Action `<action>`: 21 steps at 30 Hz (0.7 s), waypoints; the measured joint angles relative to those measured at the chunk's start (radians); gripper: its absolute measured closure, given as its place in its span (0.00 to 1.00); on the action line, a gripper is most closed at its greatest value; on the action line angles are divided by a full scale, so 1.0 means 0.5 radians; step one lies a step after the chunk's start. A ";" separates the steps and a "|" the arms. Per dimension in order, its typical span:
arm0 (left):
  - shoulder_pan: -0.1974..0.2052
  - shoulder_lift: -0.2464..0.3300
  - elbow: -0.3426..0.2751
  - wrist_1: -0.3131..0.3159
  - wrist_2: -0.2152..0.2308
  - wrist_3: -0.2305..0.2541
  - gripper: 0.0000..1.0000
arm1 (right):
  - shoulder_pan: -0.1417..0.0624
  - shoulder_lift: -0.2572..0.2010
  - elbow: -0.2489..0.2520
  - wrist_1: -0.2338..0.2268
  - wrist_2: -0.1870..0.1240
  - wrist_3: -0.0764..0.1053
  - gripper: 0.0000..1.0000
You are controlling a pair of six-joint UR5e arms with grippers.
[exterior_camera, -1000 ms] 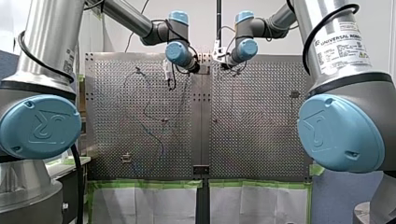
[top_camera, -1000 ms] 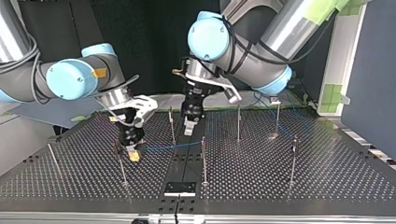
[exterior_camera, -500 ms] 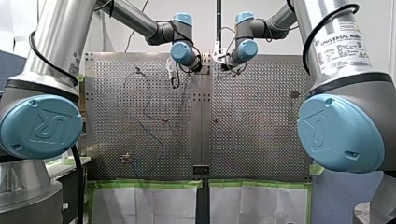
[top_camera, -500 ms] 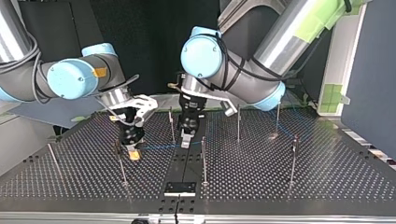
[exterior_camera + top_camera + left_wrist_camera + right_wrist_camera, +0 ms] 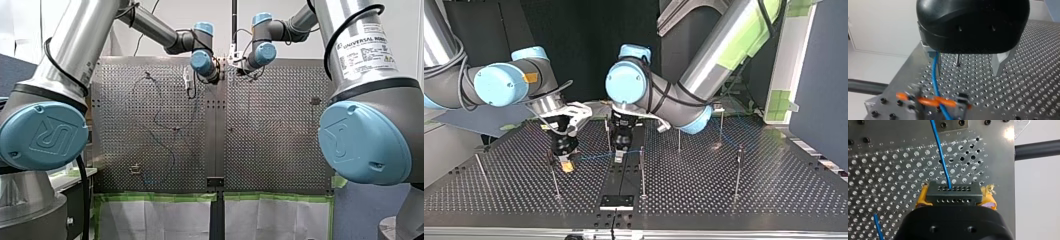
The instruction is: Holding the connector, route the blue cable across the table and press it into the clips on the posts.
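Firstly, connector: black and multi-holed, clamped between the yellow pads of the right gripper, low over the perforated table. Holding it there anchors the cable's end so you can draw the run taut.
Blue cable: it leaves the connector's face and, in the top view, runs just above the table from the right gripper to the left gripper.
Left gripper: fingers spread apart, grasping nothing. The cable passes between them, close against one finger. Treat this as a loose guide that lets the cable slide while you steer it.
Posts: upright and spread across the table. The left gripper stands between two of them near the middle seam. Their clips are too small to tell whether any cable is seated.
Next move (judgement): keep the connector clenched and bring the guided length to the nearest post's clip. Watch for slack, and for pull on the connector.
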 joint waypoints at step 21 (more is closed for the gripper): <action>-0.022 -0.158 0.250 -0.028 -0.063 -0.001 0.98 | 0.000 0.000 0.000 0.000 -0.003 0.000 1.00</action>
